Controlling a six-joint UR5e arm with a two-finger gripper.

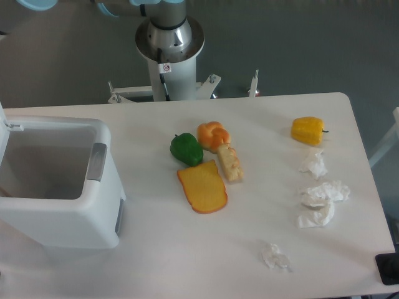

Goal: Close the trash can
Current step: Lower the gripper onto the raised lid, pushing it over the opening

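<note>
The trash can (87, 218) is a large white boxy bin at the left of the table, open at the top so its empty inside shows. A grey latch tab (96, 162) sits on its right rim. Only a thin sliver of its lid (3, 121) shows at the left frame edge, standing up. The robot's base (169, 37) rises behind the table and part of the arm crosses the top edge. The gripper is out of view.
Mid-table lie a green pepper (186, 149), an orange bun (212, 135), a bread piece (229, 163) and an orange cheese slice (202, 187). A yellow pepper (308, 130) and several crumpled tissues (321, 202) sit at the right. A dark object (389, 269) is at the bottom right corner.
</note>
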